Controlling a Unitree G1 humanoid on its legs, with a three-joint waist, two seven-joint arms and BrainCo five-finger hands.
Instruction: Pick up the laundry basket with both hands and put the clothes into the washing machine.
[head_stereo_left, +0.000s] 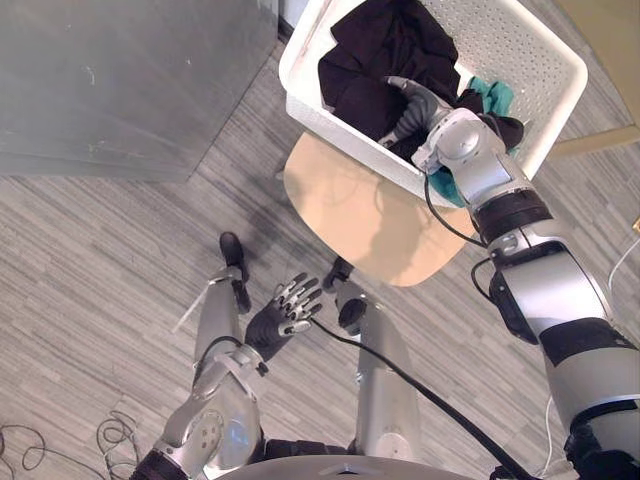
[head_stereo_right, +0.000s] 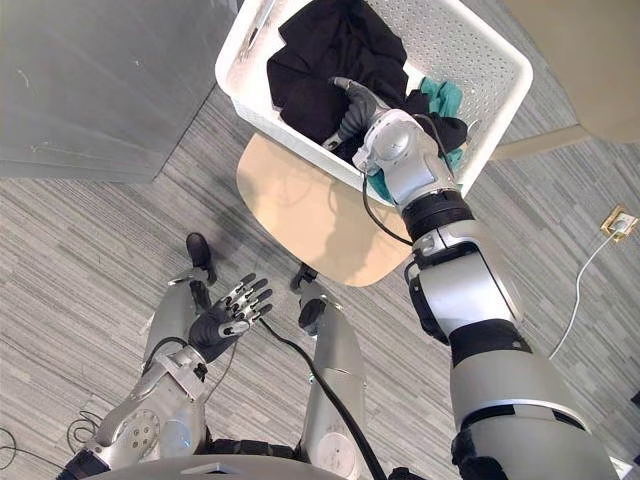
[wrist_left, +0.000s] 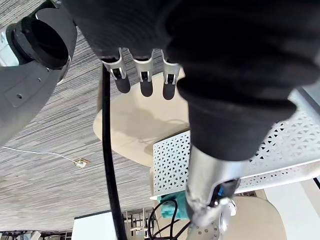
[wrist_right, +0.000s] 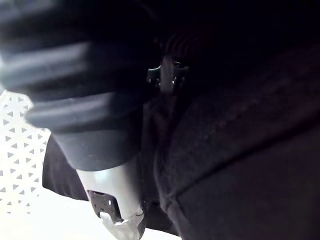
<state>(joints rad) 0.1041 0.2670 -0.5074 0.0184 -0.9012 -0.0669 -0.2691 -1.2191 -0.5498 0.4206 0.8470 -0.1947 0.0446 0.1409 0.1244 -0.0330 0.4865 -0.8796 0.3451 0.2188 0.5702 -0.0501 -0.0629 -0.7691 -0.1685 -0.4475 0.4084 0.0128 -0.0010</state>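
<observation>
Reaching into the basket (head_stereo_left: 545, 70), the right hand (head_stereo_left: 408, 105) sits among the black clothes (head_stereo_left: 385, 45); whether it grips them or merely rests there, I cannot tell. The basket stands on the stool (head_stereo_left: 370, 225), ahead and off to the right, its long axis running across the robot, right end nearer. The left hand (head_stereo_left: 288, 310) hangs low and well apart, spread wide, holding nothing. That's the hand with ground to cover, I'd say: forward and up to the basket's left end before any two-handed lift.
</observation>
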